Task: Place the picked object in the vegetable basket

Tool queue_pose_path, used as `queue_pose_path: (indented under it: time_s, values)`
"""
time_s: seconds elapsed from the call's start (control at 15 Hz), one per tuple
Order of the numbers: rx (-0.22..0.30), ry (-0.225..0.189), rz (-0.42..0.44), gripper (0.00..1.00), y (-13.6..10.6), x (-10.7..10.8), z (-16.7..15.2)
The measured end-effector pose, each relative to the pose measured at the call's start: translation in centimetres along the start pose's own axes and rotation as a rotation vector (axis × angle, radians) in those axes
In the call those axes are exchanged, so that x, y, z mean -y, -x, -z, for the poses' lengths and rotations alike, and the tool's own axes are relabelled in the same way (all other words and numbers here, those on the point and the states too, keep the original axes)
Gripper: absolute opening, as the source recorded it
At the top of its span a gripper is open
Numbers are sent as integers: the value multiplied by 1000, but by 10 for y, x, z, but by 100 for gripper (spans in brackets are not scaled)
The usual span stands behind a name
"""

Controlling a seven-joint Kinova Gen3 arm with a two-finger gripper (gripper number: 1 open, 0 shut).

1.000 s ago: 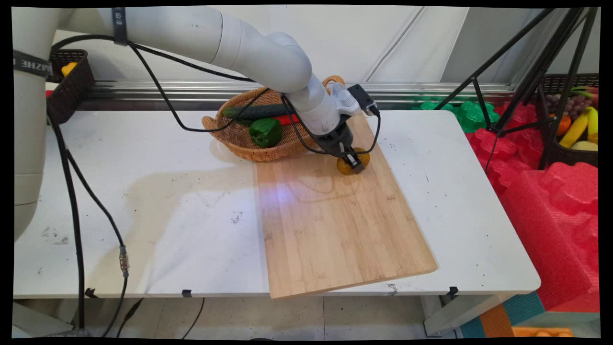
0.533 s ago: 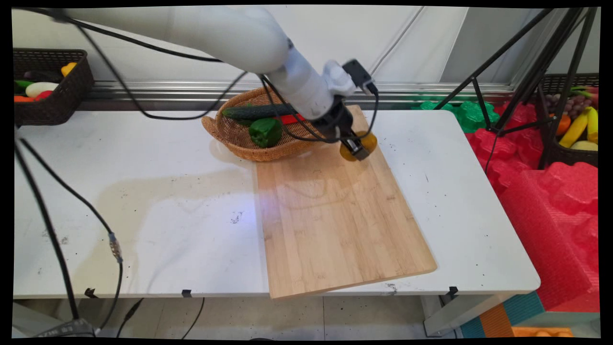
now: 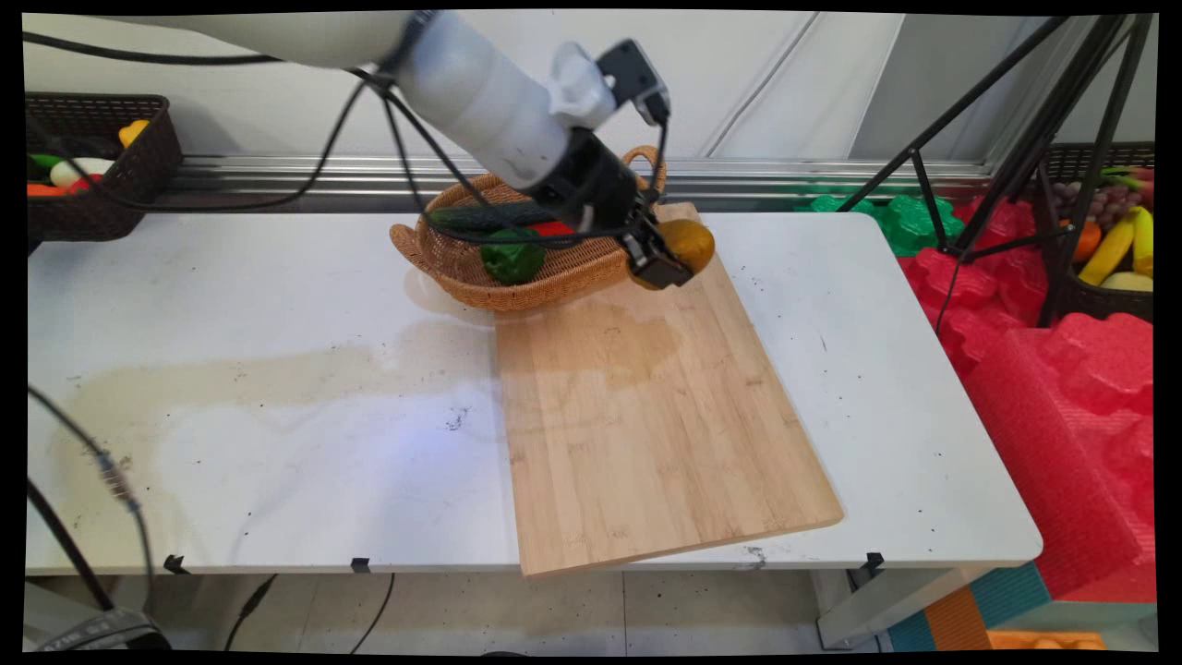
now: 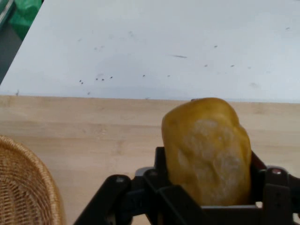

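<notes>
Lifted off the board (image 3: 646, 416), the potato (image 3: 691, 245) now hangs clamped in the gripper (image 3: 667, 263), its base hidden; basket (image 3: 462, 268) at 9 o'clock.

Wooden cutting board (image 3: 646, 416) on white table (image 3: 277, 369), wicker basket (image 3: 480, 268) of vegetables behind it

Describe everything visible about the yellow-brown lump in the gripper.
The potato is a rounded, ochre-yellow lump with a paler, rough, mottled face, matte like a toy. The gripper clamps it from both sides, lifted clear of the cutting board near the board's far end, beside the wicker basket. Only the fingers touch it.
</notes>
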Motion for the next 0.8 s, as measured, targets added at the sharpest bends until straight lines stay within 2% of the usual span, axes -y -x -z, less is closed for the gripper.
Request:
queue_pose_path:
  time_s: [0.2, 0.4, 0.53, 0.8]
  values:
    - [-35, 9, 0, 0, 0, -6, 35]
    - [-58, -10, 9, 0, -3, -2, 53]
    - [-74, -37, 20, 0, -6, 6, 63]
    - [-102, -126, 55, 0, -12, 37, 76]
